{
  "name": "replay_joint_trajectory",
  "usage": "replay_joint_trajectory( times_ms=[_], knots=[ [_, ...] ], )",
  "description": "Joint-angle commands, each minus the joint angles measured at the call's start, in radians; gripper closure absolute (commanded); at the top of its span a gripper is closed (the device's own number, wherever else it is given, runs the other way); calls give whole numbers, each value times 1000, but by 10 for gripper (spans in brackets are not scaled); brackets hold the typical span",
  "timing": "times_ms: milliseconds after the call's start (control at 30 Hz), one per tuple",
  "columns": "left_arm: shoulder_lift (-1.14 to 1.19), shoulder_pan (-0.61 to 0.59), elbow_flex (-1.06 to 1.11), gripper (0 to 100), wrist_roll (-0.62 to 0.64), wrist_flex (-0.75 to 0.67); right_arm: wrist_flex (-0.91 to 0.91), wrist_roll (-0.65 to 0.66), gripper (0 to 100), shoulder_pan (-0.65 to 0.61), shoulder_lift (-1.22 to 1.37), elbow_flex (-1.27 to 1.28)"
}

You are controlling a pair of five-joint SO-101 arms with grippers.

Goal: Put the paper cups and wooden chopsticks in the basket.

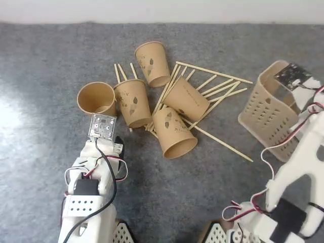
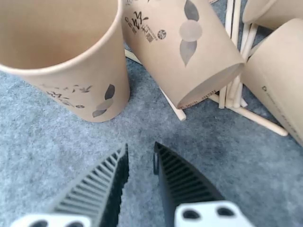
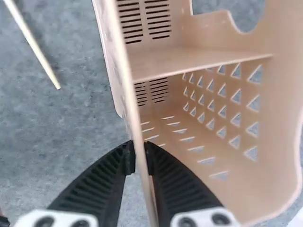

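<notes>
Clamping down on the basket [image 3: 199, 61] wall, the right gripper [image 3: 139, 151] has its fingers pinched tight on the plastic, way over at 3 o'clock on the grey carpet [image 1: 40, 61]. The left gripper [image 2: 140, 146] sits at 7 o'clock, fingers just a narrow gap apart and holding nothing, right by the upright cup [image 1: 96, 98]. The other paper cups [image 1: 173, 132] lie tumbled mid-table over the wooden chopsticks [image 1: 217, 86].

matt paper cups [image 1: 175, 132], smooth plastic basket [image 1: 267, 114], rough grey carpet [image 1: 40, 66].
</notes>
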Motion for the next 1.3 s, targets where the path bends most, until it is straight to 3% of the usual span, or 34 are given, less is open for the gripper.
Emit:
replay_joint_trajectory(
  times_ms=[0, 233, 367, 700, 767, 900, 967, 1267],
  knots=[
    [-11, 5, -5, 915, 2, -28, -33, -18, 993, -8, 53, -3],
    [-11, 5, -5, 915, 2, -28, -4, -6, 993, -151, 35, -2],
    [-11, 5, -5, 915, 2, -28, -13, 86, 993, -208, -1, 0],
    [-11, 5, -5, 915, 2, -28, -5, 86, 989, -162, -21, -55],
    [-11, 5, -5, 915, 2, -28, 1, 86, 941, -137, -22, -97],
    [-11, 5, -5, 915, 2, -28, 41, 51, 746, -110, -56, -166],
    [-11, 5, -5, 915, 2, -28, 45, 41, 706, -111, -88, -176],
    [-11, 5, -5, 915, 2, -28, 51, 34, 805, -222, -297, -178]
  ],
)
